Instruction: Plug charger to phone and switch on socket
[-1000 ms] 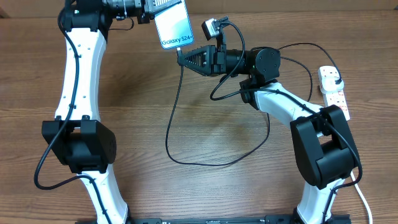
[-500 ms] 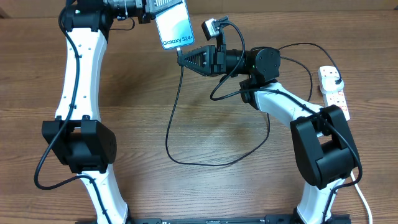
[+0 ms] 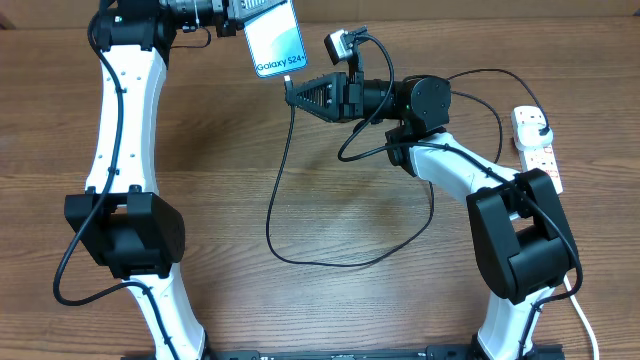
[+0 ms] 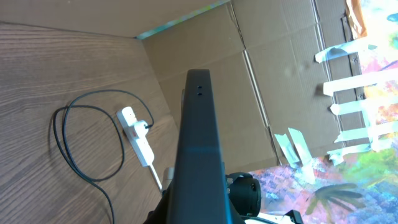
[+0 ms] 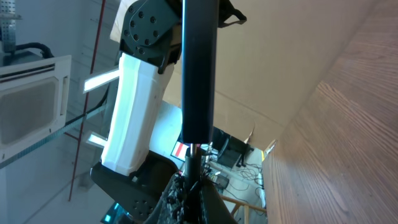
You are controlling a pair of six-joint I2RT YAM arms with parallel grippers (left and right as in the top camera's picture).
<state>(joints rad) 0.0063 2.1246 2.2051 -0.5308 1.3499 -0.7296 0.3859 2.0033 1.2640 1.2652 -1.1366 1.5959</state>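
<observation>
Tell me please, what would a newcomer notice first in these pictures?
The phone, with its light blue screen, is held up at the top centre by the left claw. The right claw holds the charger tip at the phone's lower edge, and its black cable loops over the table to the white socket at the right.

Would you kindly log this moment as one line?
left gripper shut on phone, held up | right gripper shut on charger at phone's bottom edge | socket untouched
</observation>
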